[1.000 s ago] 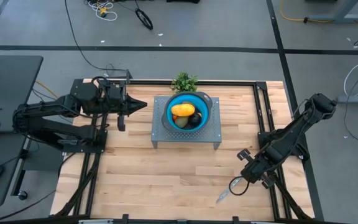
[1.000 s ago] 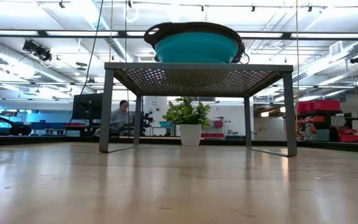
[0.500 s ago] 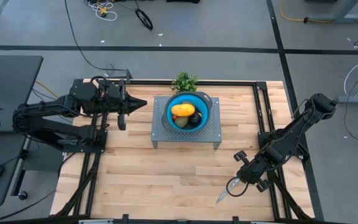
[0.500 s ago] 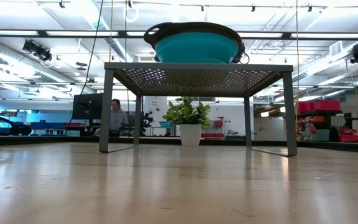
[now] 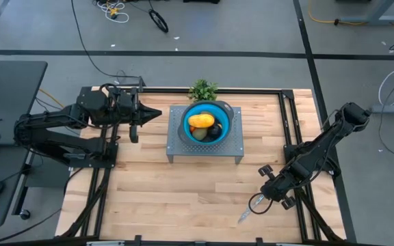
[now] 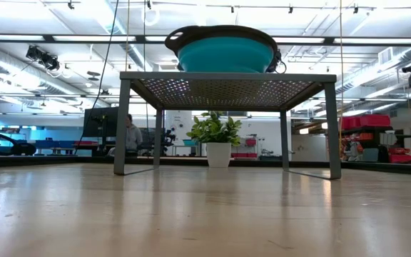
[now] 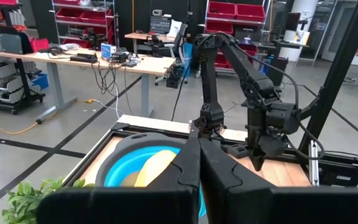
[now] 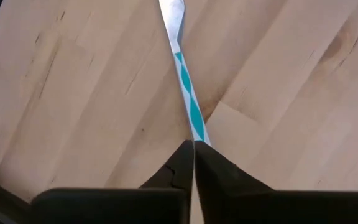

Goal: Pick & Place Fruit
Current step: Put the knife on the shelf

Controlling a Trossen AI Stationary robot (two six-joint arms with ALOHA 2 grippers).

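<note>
Fruit (image 5: 204, 126): yellow-orange oblong piece and darker pieces heaped together in a blue bowl (image 5: 190, 113), which sits on a perforated metal stand (image 5: 228, 147) toward the far side of the worktop (image 5: 183, 188).

Left hand (image 5: 157, 115): fingers pressed together, nothing between them. Hovers higher than the bowl, just beside the stand's edge, tips pointing straight at the bowl. Fruit lies directly ahead of this hand, near but apart. Left wrist view confirms it: the shut fingers (image 7: 191, 174) meet in a single line, with the bowl and the yellow piece (image 7: 151, 171) just past them.

Right hand (image 5: 270, 190): low over the worktop, well apart from the fruit, at the near right part of the boards. Fingers opened to a slit. Knife (image 5: 245, 215) with silver blade and light-blue handle lies on the wood at the fingertips; in the right wrist view the handle (image 8: 188, 102) runs up to where the tips meet; cannot tell whether it is gripped or only touched.

Green plant sprig (image 5: 202, 89) beyond the bowl, at the worktop's far edge.

Low view: bowl (image 6: 223, 50) atop the stand; fruit hidden by its wall.
</note>
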